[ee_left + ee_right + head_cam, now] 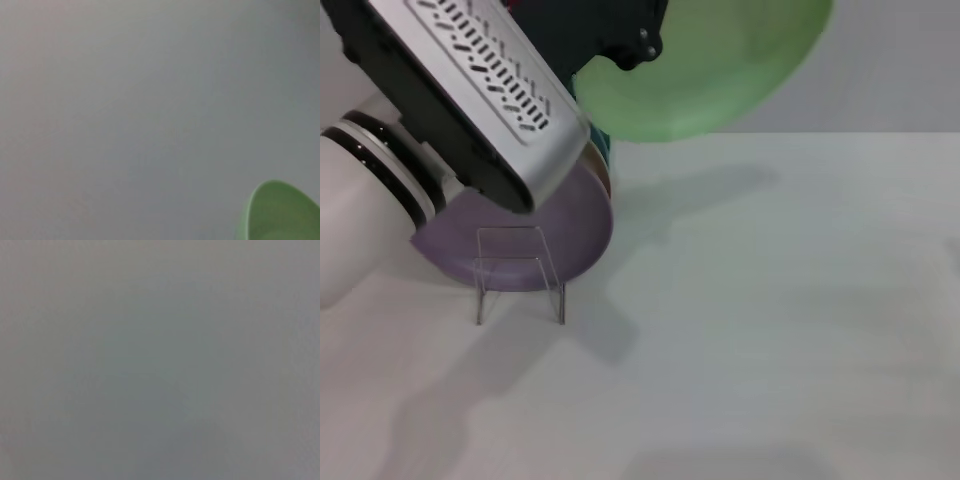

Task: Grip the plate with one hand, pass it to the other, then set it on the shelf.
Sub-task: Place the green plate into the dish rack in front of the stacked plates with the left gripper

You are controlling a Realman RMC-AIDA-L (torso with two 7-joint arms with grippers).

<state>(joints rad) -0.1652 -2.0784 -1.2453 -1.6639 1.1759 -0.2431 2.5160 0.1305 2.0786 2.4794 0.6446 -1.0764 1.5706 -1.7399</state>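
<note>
Up high, plate (720, 70) held in the air above the table (770, 300), tilted, rim angled down-left. Left gripper (620, 45) at its left edge, arm slanting in from the left; grip can't be told. Shelf (518, 270) stands before purple plate (575, 225). Right gripper unseen.

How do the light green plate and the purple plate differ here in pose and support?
The light green plate is lifted above the table at the left gripper, tilted; the purple plate stands on edge low down, behind the metal wire shelf. The green plate is pale mint; the purple one is dull and partly hidden by the left arm. Both are round.
</note>
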